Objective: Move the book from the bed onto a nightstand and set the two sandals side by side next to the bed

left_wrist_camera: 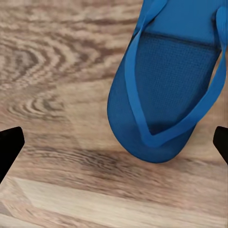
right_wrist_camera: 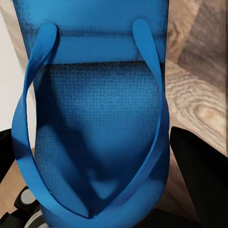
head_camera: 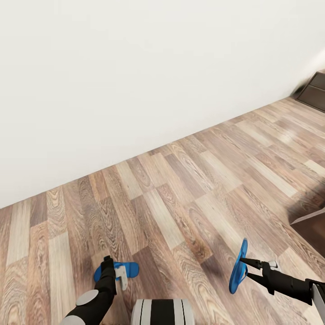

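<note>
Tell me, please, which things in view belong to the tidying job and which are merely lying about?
Job:
- blue sandal held on edge in the right gripper
- second blue sandal flat on the floor under the open left gripper

Not part of it:
- plank floor
- white wall
- dark cabinet at the far right

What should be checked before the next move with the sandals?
1. Right tool shut on held sandal: ok.
2. Left tool open over floor sandal: ok.
3. Floor sandal flat on the floor: ok.
4. Sandals side by side: not ok; the held one is on edge, apart from the other.
5. Bed beside them: cannot tell.
</note>
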